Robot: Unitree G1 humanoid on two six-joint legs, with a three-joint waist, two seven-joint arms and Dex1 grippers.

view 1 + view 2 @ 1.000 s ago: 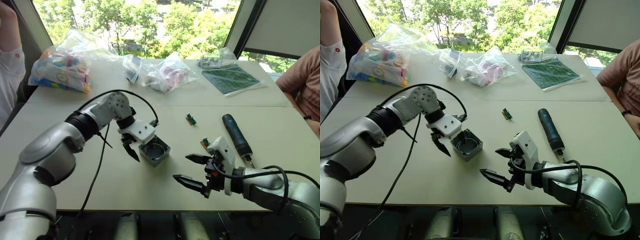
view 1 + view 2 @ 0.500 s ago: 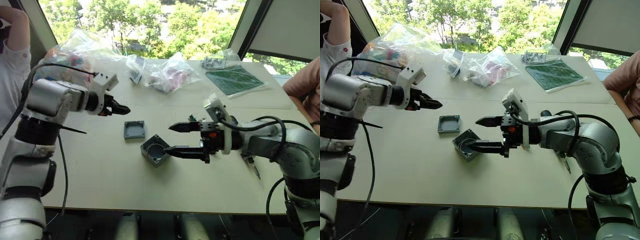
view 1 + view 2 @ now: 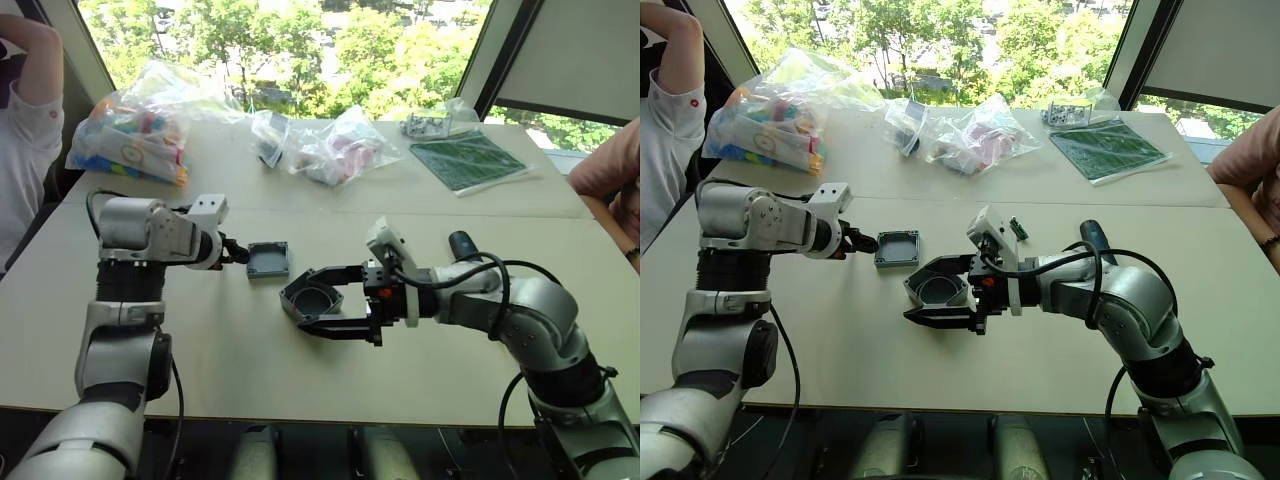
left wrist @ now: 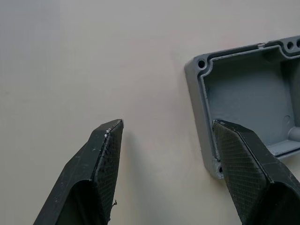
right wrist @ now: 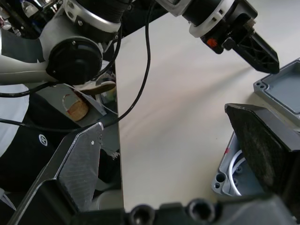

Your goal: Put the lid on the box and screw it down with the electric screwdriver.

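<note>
The lid (image 3: 269,259) lies inner face up on the tabletop (image 3: 200,340), right at the tips of the left claw (image 4: 164,140), whose fingers are partly open, one tip over the lid's rim. The box (image 3: 311,298) sits below the parted fingers of the right claw (image 3: 322,303), which hovers well above it.

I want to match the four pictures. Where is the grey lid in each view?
Left eye view: the lid lies on the table, just ahead of the left gripper.
Right eye view: same place.
Left wrist view: beside one finger, recessed face up.
Right wrist view: at the picture's edge.
Shared landmark: the box, near the lid.
</note>
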